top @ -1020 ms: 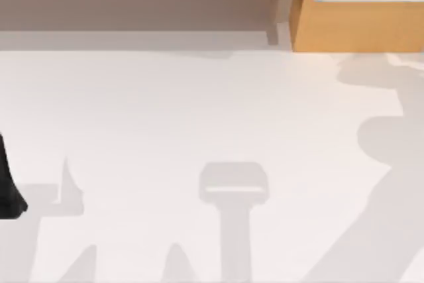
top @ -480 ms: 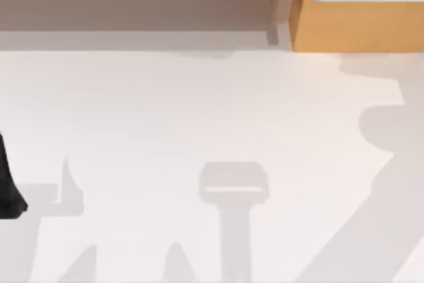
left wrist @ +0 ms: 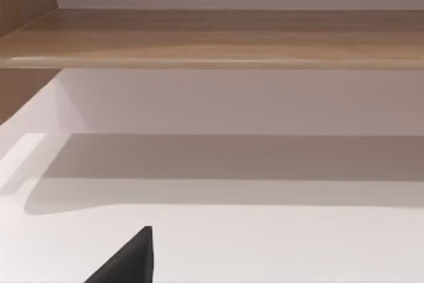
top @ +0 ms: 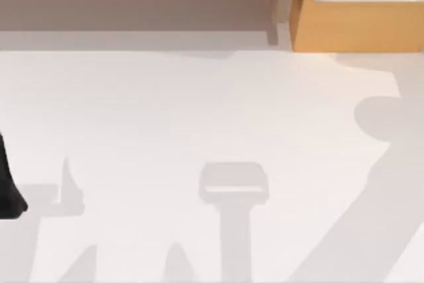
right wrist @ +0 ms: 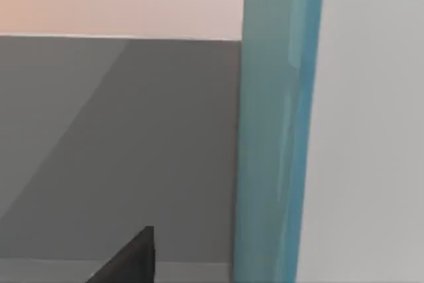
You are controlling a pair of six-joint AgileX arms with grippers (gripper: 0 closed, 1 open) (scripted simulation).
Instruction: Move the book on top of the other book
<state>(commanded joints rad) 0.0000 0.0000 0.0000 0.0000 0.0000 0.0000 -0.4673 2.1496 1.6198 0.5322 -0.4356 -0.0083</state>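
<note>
My left arm [top: 8, 183] shows in the top view as a dark shape at the table's left edge, low and near the front. The left wrist view catches one dark fingertip [left wrist: 129, 260] of the left gripper, pointing up from the frame's lower edge. The right wrist view shows a like dark fingertip [right wrist: 129, 260] of the right gripper. Whether either gripper's fingers are apart or together cannot be made out.

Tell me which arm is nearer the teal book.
Right. The teal book stands close before the right gripper; the left arm sits at the table's left edge, facing a wooden shelf.
</note>
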